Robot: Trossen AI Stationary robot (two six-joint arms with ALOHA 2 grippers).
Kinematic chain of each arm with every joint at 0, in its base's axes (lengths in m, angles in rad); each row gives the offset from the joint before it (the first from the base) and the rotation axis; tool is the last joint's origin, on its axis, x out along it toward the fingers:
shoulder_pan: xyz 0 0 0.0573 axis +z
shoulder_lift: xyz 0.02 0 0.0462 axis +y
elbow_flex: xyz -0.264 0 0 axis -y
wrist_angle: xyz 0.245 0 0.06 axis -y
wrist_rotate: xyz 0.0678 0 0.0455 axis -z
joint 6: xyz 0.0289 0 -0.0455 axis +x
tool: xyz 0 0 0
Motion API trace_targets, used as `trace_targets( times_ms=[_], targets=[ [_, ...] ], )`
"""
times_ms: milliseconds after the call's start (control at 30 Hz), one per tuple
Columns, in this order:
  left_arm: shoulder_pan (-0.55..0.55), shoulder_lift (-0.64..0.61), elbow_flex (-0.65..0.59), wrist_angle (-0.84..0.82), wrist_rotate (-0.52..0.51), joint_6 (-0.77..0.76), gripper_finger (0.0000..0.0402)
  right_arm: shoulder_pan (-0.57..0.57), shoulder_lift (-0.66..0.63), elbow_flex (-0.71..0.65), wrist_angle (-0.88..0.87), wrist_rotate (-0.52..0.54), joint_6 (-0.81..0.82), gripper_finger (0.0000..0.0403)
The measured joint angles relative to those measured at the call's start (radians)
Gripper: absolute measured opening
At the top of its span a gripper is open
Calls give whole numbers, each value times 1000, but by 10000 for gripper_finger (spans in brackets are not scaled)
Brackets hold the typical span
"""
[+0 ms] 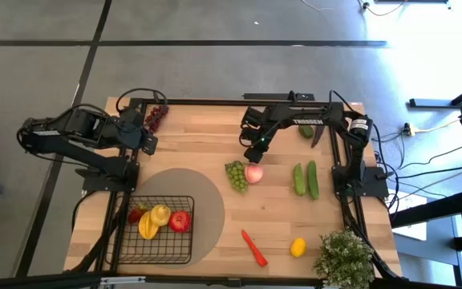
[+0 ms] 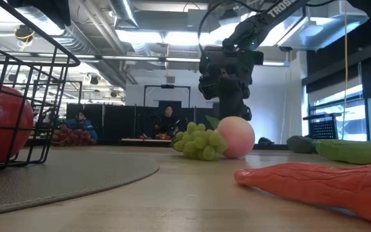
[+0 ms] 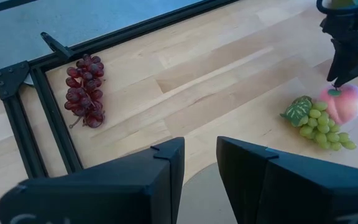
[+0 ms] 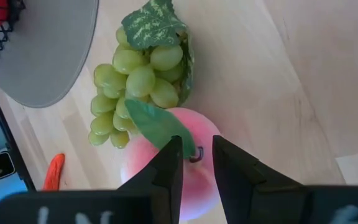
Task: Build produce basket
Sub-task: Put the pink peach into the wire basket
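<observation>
We saw the right gripper (image 4: 196, 163) poised directly over the pink toy peach (image 1: 253, 173) near the middle of the pale wooden table (image 1: 215, 140), its two dark fingers (image 4: 166, 171) set a narrow gap apart on either side of the peach's stem and green leaf (image 4: 157, 124), gripping nothing that we could make out. The bunch of green toy grapes (image 1: 236, 175) lay touching the peach on the side toward the round tan mat (image 1: 207, 201). The square black wire-mesh basket (image 1: 184, 255) sat on that mat at the left front of the table and held a red apple (image 1: 180, 221), yellow fruits (image 1: 154, 221) and a small red piece (image 1: 135, 214). The left gripper (image 3: 199, 163) waited at the back-left corner, its jaws slightly parted and empty, near a bunch of purple grapes (image 1: 156, 117) by the frame. Two green cucumbers (image 1: 305, 179) lay side by side to the right of the peach, a red chili (image 1: 253, 246) and a yellow lemon (image 1: 297, 247) sat toward the front edge, and a bushy green potted plant (image 1: 343, 257) stood at the front-right corner.
</observation>
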State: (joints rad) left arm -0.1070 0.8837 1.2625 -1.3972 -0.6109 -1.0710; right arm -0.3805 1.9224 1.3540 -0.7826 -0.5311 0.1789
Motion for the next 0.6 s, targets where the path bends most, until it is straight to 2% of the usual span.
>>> trace_targets(
  times_ms=[333, 600],
  targets=[
    [0, 0, 0, 0, 0, 0, 84, 0, 10, 0, -6, 39, -4, 80],
    [0, 0, 0, 0, 0, 7, 84, 5, 17, 0, -8, 10, -4, 80]
  ],
)
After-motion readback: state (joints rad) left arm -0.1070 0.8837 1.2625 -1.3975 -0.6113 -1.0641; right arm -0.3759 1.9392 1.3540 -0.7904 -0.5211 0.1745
